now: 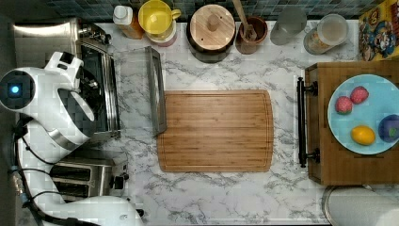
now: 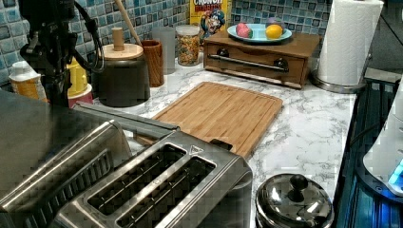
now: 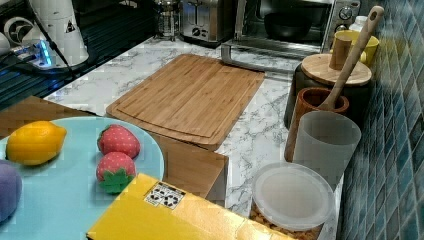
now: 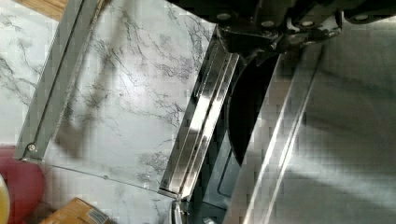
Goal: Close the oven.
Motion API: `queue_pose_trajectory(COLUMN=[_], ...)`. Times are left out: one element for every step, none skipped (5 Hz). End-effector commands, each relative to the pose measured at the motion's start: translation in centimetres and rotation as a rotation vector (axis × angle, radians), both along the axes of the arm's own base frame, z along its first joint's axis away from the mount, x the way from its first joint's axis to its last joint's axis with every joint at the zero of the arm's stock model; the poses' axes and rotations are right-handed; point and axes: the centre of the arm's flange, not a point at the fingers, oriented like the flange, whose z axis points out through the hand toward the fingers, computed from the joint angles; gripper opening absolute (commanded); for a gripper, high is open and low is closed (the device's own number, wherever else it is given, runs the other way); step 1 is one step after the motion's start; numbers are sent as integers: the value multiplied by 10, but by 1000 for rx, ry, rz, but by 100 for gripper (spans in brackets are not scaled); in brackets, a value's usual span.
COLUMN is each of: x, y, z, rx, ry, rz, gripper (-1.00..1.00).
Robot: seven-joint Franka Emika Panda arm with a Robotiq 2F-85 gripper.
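Pincer (image 4: 280, 32) sits at the top of the wrist view, above the oven's roof and open mouth; whether its fingers are apart or together I cannot tell; it holds nothing that I can see.

Oven (image 1: 94, 89) stands at the left of the top view, under the arm (image 1: 51, 108), its glass door (image 1: 136, 89) folded flat on the bench (image 1: 226, 197) with the bar handle (image 1: 156, 89) at the door's far edge, just beside the board (image 1: 216, 131).

Risks, as I judge them: the pincer is over the oven body, well apart from the handle, so a lift begun from here could miss it; glass is slick, so a push from under the pane may slip; a fast swing could slam the door or shove the oven back; the arm could also knock the toaster (image 1: 87, 179) close by.

Count: one oven, one door, one handle, one toaster with two slots, one board, one plate (image 1: 367, 113) bearing two strawberries (image 1: 350, 100), one lemon (image 1: 363, 135) and one purple fruit (image 1: 389, 128).
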Motion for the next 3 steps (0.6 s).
queue_pose_trajectory(x=[-9, -9, -9], y=[25, 25, 25], z=[60, 60, 60], rx=[89, 89, 89], ry=[-72, -72, -72], rz=[8, 7, 7], gripper=[-100, -100, -100])
